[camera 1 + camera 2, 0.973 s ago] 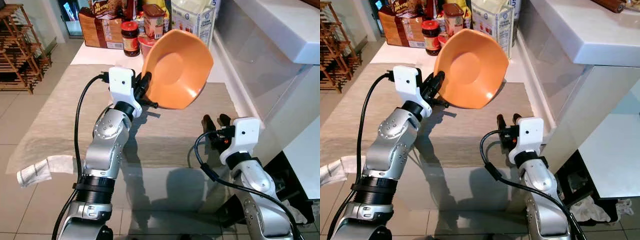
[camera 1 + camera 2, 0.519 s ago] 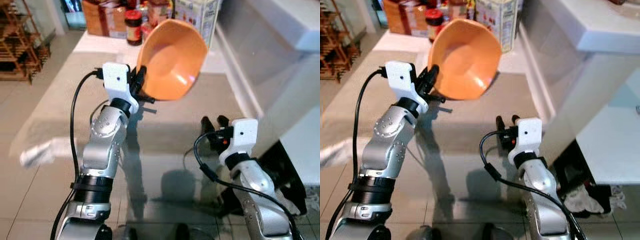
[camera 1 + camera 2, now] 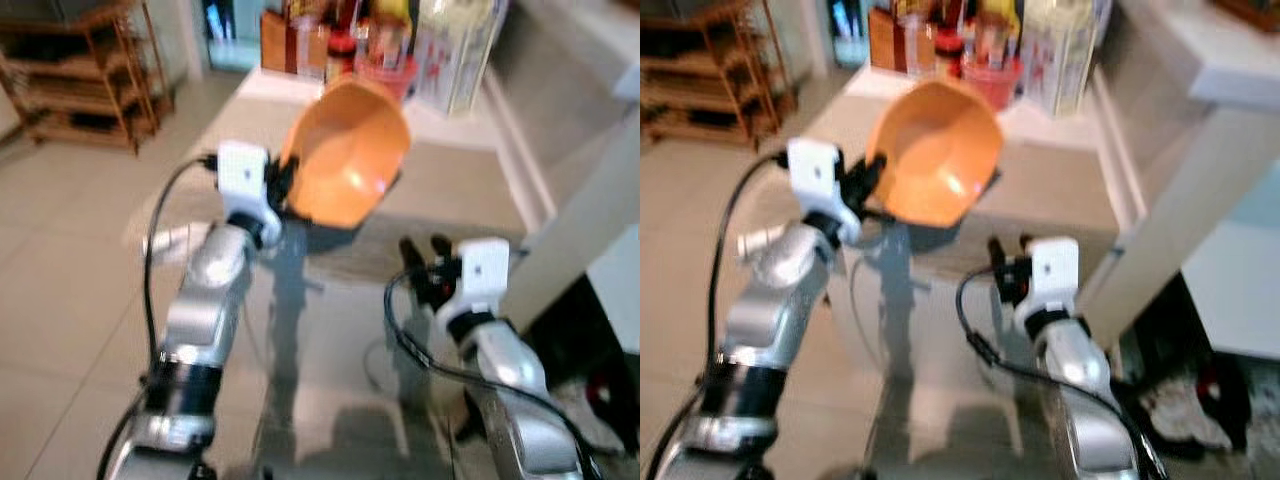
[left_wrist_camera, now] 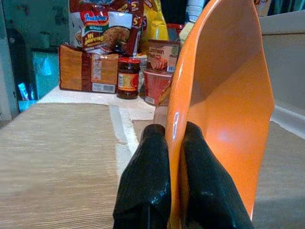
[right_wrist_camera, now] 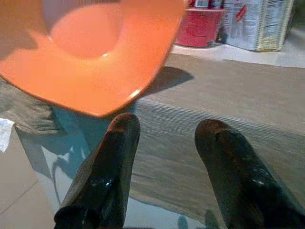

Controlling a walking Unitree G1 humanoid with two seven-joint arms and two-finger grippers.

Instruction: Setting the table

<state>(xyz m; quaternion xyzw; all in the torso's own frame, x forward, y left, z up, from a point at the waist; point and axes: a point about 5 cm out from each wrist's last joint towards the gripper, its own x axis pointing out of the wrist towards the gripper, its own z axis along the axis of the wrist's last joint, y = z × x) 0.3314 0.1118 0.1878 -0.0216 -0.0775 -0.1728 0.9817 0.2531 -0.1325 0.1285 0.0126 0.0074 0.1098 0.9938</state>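
Left gripper [image 4: 172,143] pinching my orange bowl [image 3: 348,150] by its rim; groceries [image 4: 119,52] crowding twelve o'clock; right gripper [image 5: 167,138] hanging spread.

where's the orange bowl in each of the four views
Left eye view: orange bowl upper centre, tilted, its rim pinched by the left gripper.
Right eye view: upper centre, above the table runner.
Left wrist view: seen edge-on on the right, its rim between the two black fingers.
Right wrist view: upper left.
Shared landmark: the red tub behind the bowl.
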